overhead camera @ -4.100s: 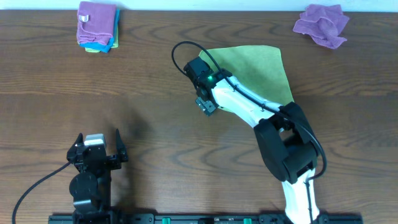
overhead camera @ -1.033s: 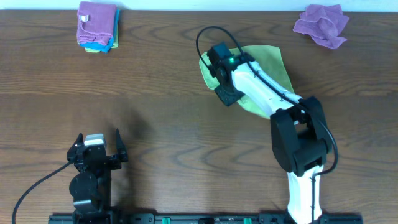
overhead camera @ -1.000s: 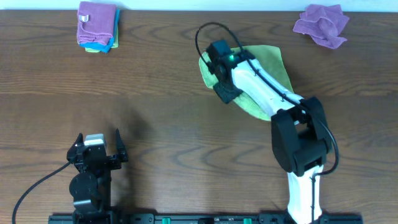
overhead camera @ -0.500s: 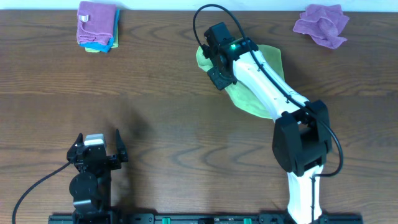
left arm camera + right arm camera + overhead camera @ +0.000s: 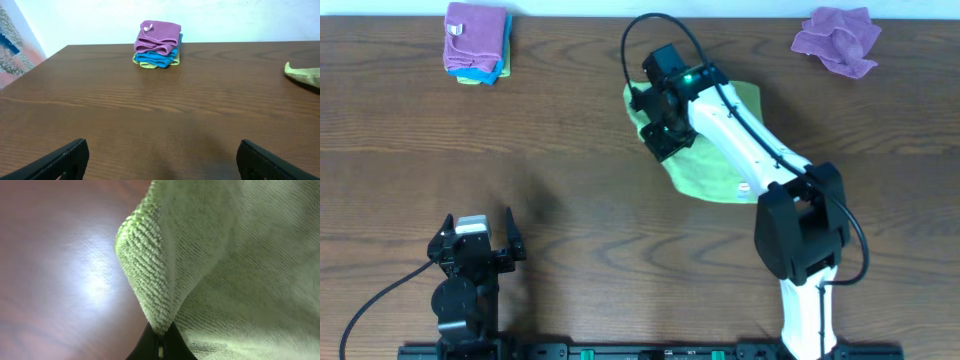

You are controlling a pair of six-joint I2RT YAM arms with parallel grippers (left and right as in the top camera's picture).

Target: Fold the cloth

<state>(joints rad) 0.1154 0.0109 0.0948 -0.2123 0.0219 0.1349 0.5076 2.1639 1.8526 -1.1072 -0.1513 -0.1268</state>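
The green cloth [image 5: 712,172] lies on the table [image 5: 570,200] under the right arm, its left edge lifted and doubled over. The right gripper [image 5: 658,138] sits at that edge, jaws closed tight on a raised fold of cloth. The left gripper [image 5: 478,228] rests well apart from the cloth, down and to its left, with its jaws spread wide and holding nothing. A stack of folded cloths [image 5: 475,45] lies far to the cloth's left, and a crumpled purple cloth [image 5: 835,40] lies to its upper right.
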